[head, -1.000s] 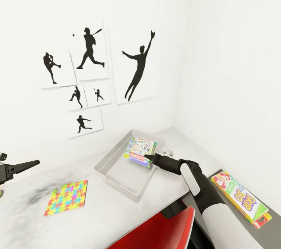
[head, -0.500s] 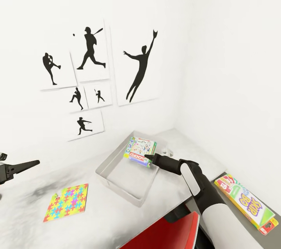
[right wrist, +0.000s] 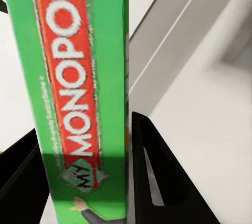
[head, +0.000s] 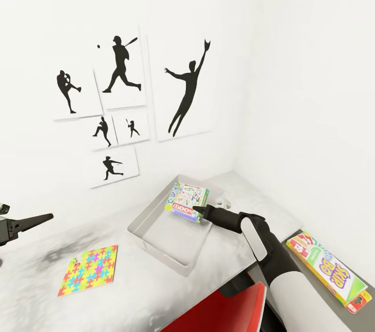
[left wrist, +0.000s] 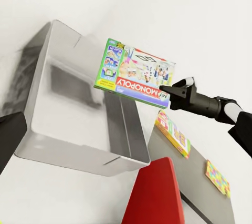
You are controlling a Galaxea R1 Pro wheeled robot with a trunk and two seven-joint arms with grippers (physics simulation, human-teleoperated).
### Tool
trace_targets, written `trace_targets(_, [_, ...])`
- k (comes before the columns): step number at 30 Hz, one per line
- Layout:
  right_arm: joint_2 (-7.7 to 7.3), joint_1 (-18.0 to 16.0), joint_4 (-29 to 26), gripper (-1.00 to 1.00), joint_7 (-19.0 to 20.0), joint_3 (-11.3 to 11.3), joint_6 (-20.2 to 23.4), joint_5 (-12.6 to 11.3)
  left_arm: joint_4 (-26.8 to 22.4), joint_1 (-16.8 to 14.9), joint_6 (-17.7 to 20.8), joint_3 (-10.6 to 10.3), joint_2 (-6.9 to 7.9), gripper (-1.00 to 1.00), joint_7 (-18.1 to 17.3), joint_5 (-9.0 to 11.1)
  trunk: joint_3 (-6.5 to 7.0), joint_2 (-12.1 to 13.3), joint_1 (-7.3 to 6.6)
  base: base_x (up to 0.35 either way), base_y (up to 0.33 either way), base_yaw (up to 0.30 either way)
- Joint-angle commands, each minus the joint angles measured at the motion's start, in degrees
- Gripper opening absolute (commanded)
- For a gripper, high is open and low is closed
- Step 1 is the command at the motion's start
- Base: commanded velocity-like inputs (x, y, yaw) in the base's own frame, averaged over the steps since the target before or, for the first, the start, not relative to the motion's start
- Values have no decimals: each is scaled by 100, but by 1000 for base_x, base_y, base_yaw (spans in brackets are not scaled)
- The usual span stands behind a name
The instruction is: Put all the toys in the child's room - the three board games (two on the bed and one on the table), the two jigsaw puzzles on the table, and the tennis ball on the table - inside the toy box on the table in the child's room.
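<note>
My right gripper (head: 198, 213) is shut on a green-edged Monopoly board game (head: 187, 200), held tilted over the far right part of the light grey toy box (head: 156, 253). In the right wrist view the game (right wrist: 79, 77) stands between black fingers (right wrist: 157, 171), with the box wall (right wrist: 173, 34) behind. The left wrist view shows the game (left wrist: 137, 72) above the tub (left wrist: 79, 153). A jigsaw puzzle (head: 89, 270) lies on the light grey table (head: 219, 264), left of the box. A SKIP-BO board game (head: 328, 268) lies on the dark grey top. My left gripper (head: 44, 217) hovers open at far left.
A red chair (head: 229, 311) stands against the table's near edge, under my right arm. Another puzzle square (left wrist: 218, 177) lies on the dark grey top beyond the SKIP-BO box (left wrist: 173, 134). White walls with black sports prints (head: 120, 64) close off the corner behind the table.
The head view shifted slightly a second ago. My right gripper still holds the Monopoly game at about the same spot over the toy box; the left arm has not moved.
</note>
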Motion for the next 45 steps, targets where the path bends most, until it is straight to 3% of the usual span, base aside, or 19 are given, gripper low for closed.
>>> trace_targets(1, [1, -5, -3, -100, 6, -5, 29, -14, 0, -5, 61, 1, 0, 100, -27, -10, -13, -13, 4, 0, 0, 0])
trace_targets(14, [-1, -5, -20, -100, 14, -7, 46, -17, 0, -5, 61, 8, 3, 100, -27, -8, -13, -13, 4, 0, 0, 0])
trace_targets(25, [103, -107, 56, -100, -228, -51, 104, -56, 0, -5, 61, 3, 3, 100, -27, 4, -13, -13, 4, 0, 0, 0])
trace_targets(31, [113, -650, 158, -100, -955, -84, 534, -126, 0, -5, 61, 5, 3, 100, -27, -8, -13, -13, 4, 0, 0, 0])
trace_targets(35, [114, -1024, 454, -100, -1153, -145, 695, -135, 0, -5, 61, 2, 3, 100, -27, -12, -13, -13, 4, 0, 0, 0])
trace_targets(40, [115, -1738, 1603, -100, -1373, -273, 698, -137, 0, -5, 61, 1, 3, 100, -27, -11, -13, -13, 4, 0, 0, 0])
trace_targets(45, [108, -2066, 2169, -100, -1640, -348, 672, -145, 0, -5, 61, 1, 3, 100, -27, -5, -13, -13, 4, 0, 0, 0])
